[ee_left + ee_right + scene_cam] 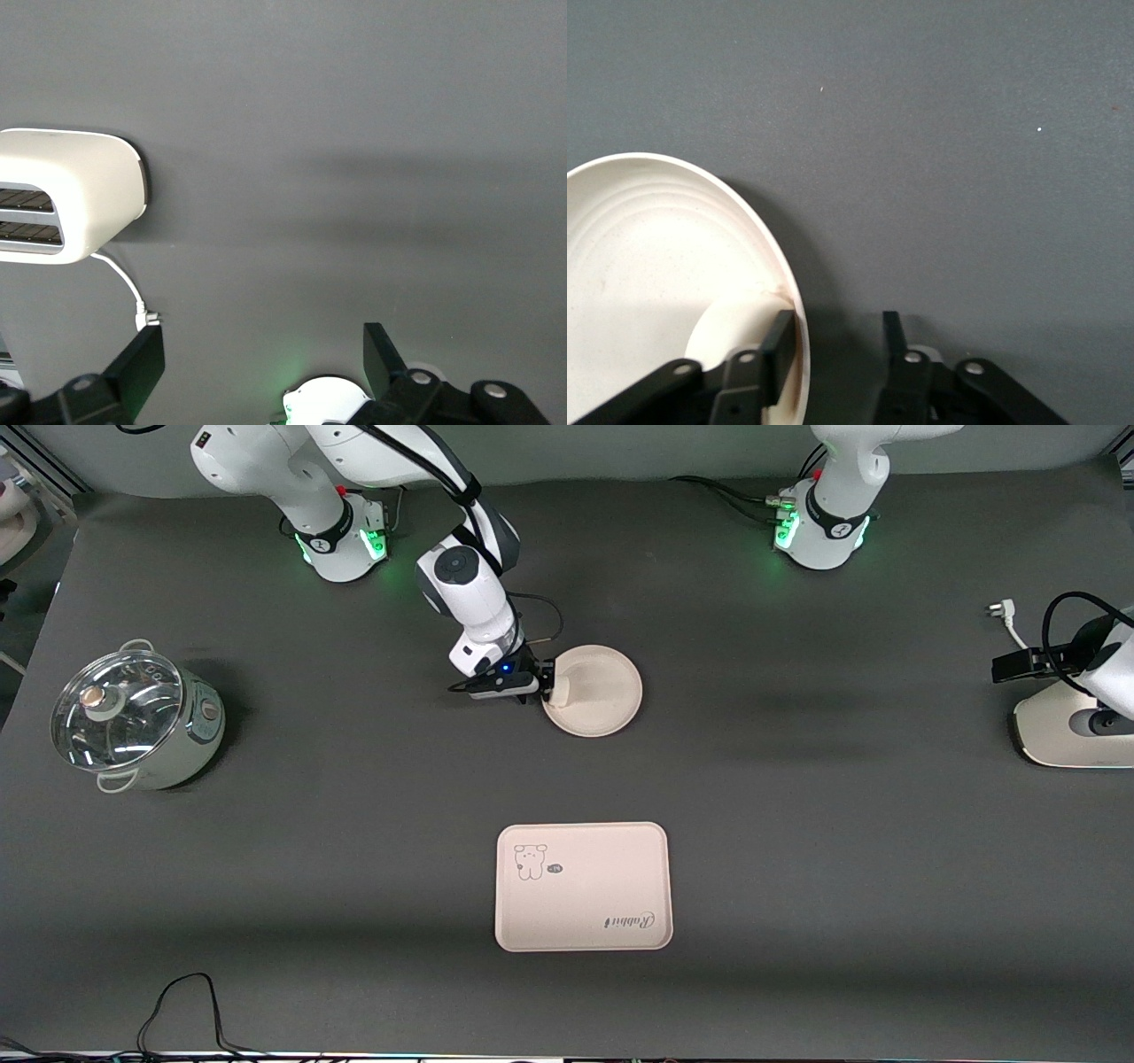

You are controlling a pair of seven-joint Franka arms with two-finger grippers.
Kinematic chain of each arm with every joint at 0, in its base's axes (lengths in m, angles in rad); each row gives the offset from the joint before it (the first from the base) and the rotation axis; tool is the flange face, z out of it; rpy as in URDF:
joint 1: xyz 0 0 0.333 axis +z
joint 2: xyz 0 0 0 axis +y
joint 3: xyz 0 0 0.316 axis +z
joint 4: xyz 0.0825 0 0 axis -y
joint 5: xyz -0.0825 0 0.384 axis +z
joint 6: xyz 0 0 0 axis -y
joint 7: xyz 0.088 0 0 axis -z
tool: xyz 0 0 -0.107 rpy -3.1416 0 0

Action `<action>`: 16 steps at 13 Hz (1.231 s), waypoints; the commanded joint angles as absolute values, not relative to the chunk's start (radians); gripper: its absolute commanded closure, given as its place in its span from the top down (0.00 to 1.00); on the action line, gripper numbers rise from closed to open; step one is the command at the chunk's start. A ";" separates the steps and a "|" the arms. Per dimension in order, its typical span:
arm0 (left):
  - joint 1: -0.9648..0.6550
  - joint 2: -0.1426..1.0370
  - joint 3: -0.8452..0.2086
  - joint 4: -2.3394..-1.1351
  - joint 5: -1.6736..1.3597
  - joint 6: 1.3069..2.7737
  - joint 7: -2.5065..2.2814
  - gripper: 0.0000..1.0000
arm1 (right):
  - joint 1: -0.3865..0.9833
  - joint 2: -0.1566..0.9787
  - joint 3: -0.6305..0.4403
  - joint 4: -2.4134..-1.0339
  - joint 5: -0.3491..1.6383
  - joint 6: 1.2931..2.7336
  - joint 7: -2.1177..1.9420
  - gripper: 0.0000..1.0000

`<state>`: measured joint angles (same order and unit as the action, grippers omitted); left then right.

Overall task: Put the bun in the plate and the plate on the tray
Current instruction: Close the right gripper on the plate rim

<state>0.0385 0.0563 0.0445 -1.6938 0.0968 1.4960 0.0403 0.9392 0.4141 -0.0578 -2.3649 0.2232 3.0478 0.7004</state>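
Note:
The round cream plate (611, 691) lies mid-table, farther from the front camera than the tray (585, 895). The bun (563, 688) rests in the plate by the rim at the right arm's end. My right gripper (545, 682) is low at that rim. In the right wrist view the right gripper (837, 332) straddles the plate (656, 239): one finger (780, 341) is inside against the rim, next to the bun (731, 328), and the other stands apart outside it. My left gripper (264, 363) waits open and empty over the left arm's end of the table.
A lidded pot (133, 717) stands toward the right arm's end of the table. A white toaster (1063, 731) with its plug (999, 609) sits at the left arm's end, under the left arm. The toaster (71, 195) shows in the left wrist view too.

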 commanded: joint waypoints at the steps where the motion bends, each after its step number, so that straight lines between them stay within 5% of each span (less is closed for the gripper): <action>1: 0.040 0.066 0.041 -1.675 0.106 1.490 0.055 1.00 | 0.951 0.437 -0.058 -2.353 0.241 3.086 0.713 0.29; 3: 0.040 0.064 0.041 -1.675 0.106 1.486 0.055 1.00 | 0.951 0.448 -0.057 -2.353 0.239 3.097 0.704 0.26; 7: 0.040 0.064 0.041 -1.675 0.106 1.486 0.057 1.00 | 0.951 0.446 -0.057 -2.353 0.241 3.099 0.701 0.00; 16: 0.040 0.064 0.041 -1.675 0.106 1.486 0.057 1.00 | 0.894 0.312 -0.058 -2.352 0.239 2.981 0.695 0.00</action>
